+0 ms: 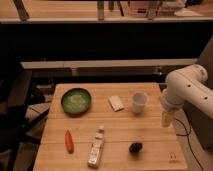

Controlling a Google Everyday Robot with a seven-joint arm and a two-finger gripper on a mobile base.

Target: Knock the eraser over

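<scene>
The eraser (135, 147) is a stubby dark lump on the wooden table (112, 131), near the front right. My gripper (167, 119) hangs from the white arm over the table's right edge, above and to the right of the eraser, apart from it. A white cup (139, 102) stands behind the eraser, to the left of the gripper.
A green bowl (76, 100) sits at the back left. A flat whitish rectangular piece (116, 103) lies left of the cup. A red-orange pepper-like thing (69, 141) and a lying bottle (96, 147) are at the front left. A dark chair stands left of the table.
</scene>
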